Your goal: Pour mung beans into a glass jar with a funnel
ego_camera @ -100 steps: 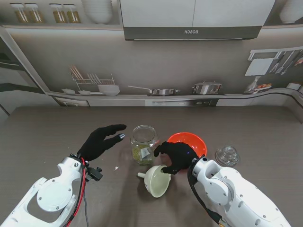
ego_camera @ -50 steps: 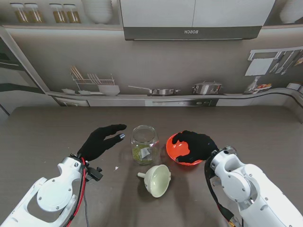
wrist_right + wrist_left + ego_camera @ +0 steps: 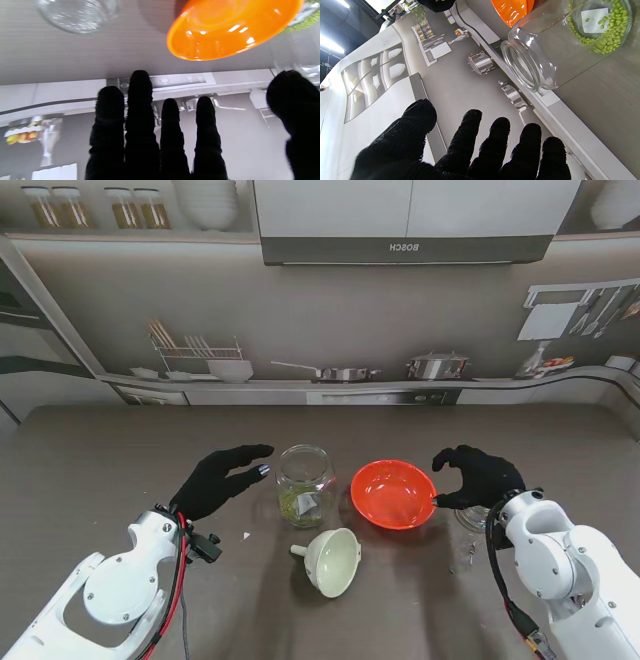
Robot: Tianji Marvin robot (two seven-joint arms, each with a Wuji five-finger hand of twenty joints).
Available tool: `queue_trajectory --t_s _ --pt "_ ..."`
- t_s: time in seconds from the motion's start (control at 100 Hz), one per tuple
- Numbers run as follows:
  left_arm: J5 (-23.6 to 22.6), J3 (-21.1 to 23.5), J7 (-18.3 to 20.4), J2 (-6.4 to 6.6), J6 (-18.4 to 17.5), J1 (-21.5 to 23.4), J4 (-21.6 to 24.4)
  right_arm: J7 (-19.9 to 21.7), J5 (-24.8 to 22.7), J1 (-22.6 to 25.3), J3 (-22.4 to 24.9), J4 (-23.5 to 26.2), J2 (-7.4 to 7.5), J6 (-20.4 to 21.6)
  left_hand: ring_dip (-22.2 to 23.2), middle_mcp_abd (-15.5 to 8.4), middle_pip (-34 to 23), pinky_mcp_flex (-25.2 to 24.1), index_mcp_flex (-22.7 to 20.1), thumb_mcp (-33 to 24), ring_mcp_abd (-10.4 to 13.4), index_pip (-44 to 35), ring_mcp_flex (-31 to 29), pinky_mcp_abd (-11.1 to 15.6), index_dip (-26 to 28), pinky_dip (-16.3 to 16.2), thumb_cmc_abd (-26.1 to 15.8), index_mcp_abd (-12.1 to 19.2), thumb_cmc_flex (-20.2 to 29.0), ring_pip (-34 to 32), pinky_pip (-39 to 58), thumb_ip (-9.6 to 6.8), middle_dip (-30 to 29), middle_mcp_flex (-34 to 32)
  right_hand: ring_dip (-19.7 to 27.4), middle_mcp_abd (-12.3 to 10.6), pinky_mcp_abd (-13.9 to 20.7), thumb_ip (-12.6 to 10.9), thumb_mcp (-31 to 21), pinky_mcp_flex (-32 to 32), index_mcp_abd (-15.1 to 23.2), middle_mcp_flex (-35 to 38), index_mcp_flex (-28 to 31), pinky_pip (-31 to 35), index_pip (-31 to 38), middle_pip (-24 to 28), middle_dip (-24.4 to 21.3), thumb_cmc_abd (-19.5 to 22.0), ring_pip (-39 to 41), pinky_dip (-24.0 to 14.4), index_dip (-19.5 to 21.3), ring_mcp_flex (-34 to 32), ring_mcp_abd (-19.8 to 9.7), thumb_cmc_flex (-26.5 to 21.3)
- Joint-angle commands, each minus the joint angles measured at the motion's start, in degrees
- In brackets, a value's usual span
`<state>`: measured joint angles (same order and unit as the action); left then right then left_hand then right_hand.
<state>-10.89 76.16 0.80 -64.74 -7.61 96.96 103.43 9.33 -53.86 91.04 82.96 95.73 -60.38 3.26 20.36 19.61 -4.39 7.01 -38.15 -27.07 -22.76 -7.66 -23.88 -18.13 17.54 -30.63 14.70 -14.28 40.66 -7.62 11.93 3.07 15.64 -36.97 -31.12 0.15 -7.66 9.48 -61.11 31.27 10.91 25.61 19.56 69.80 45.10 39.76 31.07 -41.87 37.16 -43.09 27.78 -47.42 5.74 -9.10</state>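
the glass jar stands upright at the middle of the table, mouth open, a shallow layer of green mung beans on its bottom and a small white label on its wall. it looks rigid, slick and breakable, likely fairly heavy for its size, so the body under the neck seems the safest hold. the funnel lies tipped on its side just nearer to me than the jar, light and stiff by the look; its wide rim offers the easiest grip. the orange bowl sits just right of the jar, and no beans show in it. the left hand hovers left of the jar, fingers spread, empty. the right hand is beside the bowl's right rim, fingers loosely curled, grasping nothing. a glass lid lies by it. the table is matte grey-brown, backed by a printed kitchen scene.
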Motion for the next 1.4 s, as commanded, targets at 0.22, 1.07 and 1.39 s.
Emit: queue_trajectory --t_s 0.22,1.07,1.39 --pt "0.2 -0.7 1.6 -0.08 0.6 -0.5 -0.6 4.4 -2.6 -3.0 0.6 -6.4 1.37 -1.5 0.7 -0.1 0.1 0.3 -1.2 0.5 -0.3 -0.1 -0.8 0.0 0.3 -0.3 -2.3 -0.1 0.8 -1.0 -1.0 -1.55 0.2 -0.2 -2.7 1.9 -0.4 -0.2 -3.9 1.3 1.6 -4.7 -4.4 2.9 -2.7 -0.5 -0.9 -7.3 4.2 -2.5 3.1 -0.9 -0.4 -0.7" --pt "0.5 -2.2 2.9 0.11 2.4 -1.5 -1.2 11.1 -6.1 -10.8 -2.7 -18.6 3.22 -2.4 0.7 -0.1 0.1 0.3 -1.1 0.6 -0.1 -0.1 -0.8 0.0 0.3 -0.4 -2.3 -0.1 0.8 -1.0 -0.9 -1.57 0.2 -0.1 -5.8 5.5 1.8 0.9 -5.4 2.3 0.3 -10.3 -10.4 7.3 -8.8 -2.4 -4.1 -11.6 11.7 -3.9 3.8 0.5 -1.9 0.6" --pt "0.8 -2.6 3.4 0.16 2.9 -1.8 -1.3 9.7 -5.8 -13.1 -5.5 -22.4 3.34 -2.2 0.7 -0.2 0.1 0.3 -1.3 12.5 -0.2 -0.2 -0.7 -0.1 0.4 -0.5 -5.0 0.0 6.0 -0.9 -1.0 -2.26 0.2 -0.1 -6.2 6.0 1.3 1.0 -5.9 2.5 0.0 -10.1 -11.9 7.4 -10.3 -1.6 -4.5 -12.1 12.2 -4.3 5.5 0.2 -1.5 0.8"
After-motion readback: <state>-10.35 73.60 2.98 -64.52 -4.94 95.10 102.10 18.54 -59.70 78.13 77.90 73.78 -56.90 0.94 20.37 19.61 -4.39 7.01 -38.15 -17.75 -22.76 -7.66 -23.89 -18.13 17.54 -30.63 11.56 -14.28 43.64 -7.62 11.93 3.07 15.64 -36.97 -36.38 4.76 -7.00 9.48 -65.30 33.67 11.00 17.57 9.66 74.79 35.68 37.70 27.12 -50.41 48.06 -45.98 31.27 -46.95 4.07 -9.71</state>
